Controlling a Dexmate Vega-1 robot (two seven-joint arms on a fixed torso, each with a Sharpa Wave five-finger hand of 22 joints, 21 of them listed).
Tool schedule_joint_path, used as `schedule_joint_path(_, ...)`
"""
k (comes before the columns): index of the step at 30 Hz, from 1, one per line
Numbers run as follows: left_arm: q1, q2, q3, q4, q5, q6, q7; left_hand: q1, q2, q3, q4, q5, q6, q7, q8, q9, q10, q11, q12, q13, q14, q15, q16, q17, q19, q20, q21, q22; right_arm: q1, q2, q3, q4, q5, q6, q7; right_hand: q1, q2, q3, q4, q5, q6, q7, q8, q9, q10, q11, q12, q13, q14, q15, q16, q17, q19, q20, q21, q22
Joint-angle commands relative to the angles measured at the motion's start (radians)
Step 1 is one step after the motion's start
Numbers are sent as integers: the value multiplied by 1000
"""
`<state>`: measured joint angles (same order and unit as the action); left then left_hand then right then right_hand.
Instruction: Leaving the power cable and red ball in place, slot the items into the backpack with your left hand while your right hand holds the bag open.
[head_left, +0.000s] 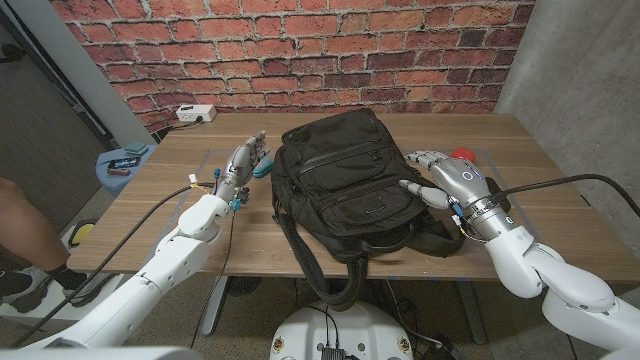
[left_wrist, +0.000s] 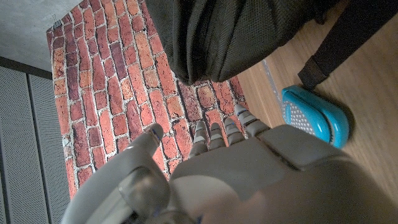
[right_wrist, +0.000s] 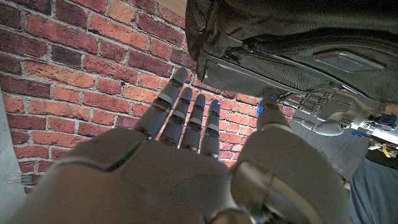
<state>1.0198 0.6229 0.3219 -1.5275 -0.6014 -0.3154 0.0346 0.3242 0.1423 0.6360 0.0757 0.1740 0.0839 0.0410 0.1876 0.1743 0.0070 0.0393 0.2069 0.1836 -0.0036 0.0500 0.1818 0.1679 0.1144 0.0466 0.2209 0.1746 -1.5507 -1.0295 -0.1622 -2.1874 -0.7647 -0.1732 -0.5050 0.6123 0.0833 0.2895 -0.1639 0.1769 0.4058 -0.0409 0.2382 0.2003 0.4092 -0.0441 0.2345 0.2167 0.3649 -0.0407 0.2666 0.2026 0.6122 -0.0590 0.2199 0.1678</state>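
fingers of left hand (head_left: 243, 160) spread, empty, just by teal item (head_left: 262, 168) left of backpack (head_left: 345, 180). bag mid-table, looks soft, floppy; prob grab top rim. right hand (head_left: 452, 178) spread, empty, at bag's right edge.

A red brick wall (head_left: 300, 50) backs the wooden table (head_left: 560, 200) (grey concrete wall (head_left: 590, 70) to one side)

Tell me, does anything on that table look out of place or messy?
Not much. The black backpack lies flat with its straps trailing over the table's near edge. A teal item sits right beside the bag, and a red ball peeks out behind the right hand. Nothing looks spilled or damaged.
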Motion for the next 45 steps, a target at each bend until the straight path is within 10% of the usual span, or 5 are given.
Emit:
schedule_joint_path(1,-25,-5,13,18,7,8,-12,29,30,7,-1,0,8,-2,-3,6,7,2,-3,4,2,5,-4,2,8,-4,-5,2,-93,-12,85,-35,-11,2,8,4,-4,-4,1,0,6,-2,7,2,13,0,7,1,13,-96,6,2,10,-37,4,2)
schedule_joint_path(20,4,2,8,-23,23,-1,17,26,29,10,-3,0,7,-3,-4,6,7,1,-3,4,1,5,-4,2,8,-4,-7,2,-272,52,240,-50,-147,46,5,22,-3,-2,-3,2,1,-4,0,3,11,-4,3,1,18,-100,6,3,18,-42,1,2)
schedule_joint_path(45,54,26,-26,-80,57,-21,69,24,29,12,-5,0,6,-3,-4,6,6,0,-4,4,2,5,-4,2,11,-3,-9,2,-296,93,246,50,-277,103,-89,113,-28,12,-22,12,24,-28,-1,2,38,-29,5,1,45,-125,1,-4,48,-60,-3,2)
